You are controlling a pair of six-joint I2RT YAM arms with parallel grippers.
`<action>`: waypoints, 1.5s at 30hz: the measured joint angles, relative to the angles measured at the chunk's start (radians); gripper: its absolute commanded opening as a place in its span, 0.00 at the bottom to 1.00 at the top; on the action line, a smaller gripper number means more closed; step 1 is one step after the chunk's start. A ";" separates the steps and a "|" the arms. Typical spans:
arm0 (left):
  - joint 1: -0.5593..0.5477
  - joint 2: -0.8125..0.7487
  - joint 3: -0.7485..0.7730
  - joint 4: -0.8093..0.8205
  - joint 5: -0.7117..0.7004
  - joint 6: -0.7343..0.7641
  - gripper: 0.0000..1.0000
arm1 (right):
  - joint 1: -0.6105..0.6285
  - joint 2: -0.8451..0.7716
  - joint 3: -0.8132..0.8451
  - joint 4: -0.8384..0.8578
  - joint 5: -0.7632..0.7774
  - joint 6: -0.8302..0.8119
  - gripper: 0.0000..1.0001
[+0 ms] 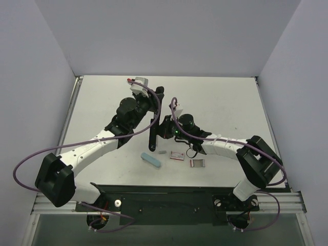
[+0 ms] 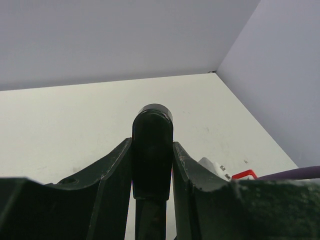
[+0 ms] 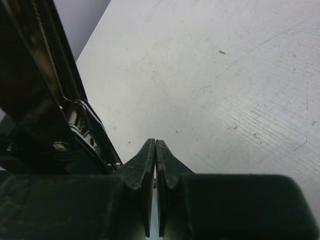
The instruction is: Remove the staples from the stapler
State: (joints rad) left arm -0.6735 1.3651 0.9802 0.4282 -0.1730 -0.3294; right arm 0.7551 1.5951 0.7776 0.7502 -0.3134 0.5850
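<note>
My left gripper [image 1: 155,114] is shut on a long black stapler [image 1: 152,136] and holds it above the middle of the table. In the left wrist view the stapler's rounded black end [image 2: 152,125] sits clamped between the two fingers [image 2: 115,170]. My right gripper [image 1: 165,128] is right beside the stapler, shut with nothing between its jaws [image 3: 155,142]. The right wrist view shows the stapler [image 3: 35,95] opened just to the gripper's left, its metal inner track [image 3: 80,120] exposed. A tiny grey sliver [image 1: 162,151], seemingly staples, lies on the table below the stapler.
A small light blue stapler [image 1: 151,160] lies on the table near the front. To its right are two small staple boxes [image 1: 178,156] [image 1: 197,163]. Grey walls close off the table's back and sides.
</note>
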 measured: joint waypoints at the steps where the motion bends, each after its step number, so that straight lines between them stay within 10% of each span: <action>1: 0.000 0.004 0.006 0.006 0.000 0.001 0.00 | -0.002 0.005 0.000 0.005 -0.005 0.004 0.00; 29: -0.008 -0.240 -0.021 -0.094 0.002 -0.031 0.00 | -0.019 -0.142 0.002 -0.092 0.006 -0.083 0.00; 45: -0.008 -0.367 -0.058 -0.250 -0.007 -0.011 0.00 | 0.075 -0.418 0.074 -0.439 0.179 -0.300 0.00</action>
State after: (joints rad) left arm -0.6811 0.9985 0.9222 0.1780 -0.1799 -0.3405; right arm 0.8303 1.1767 0.8513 0.3115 -0.1349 0.2848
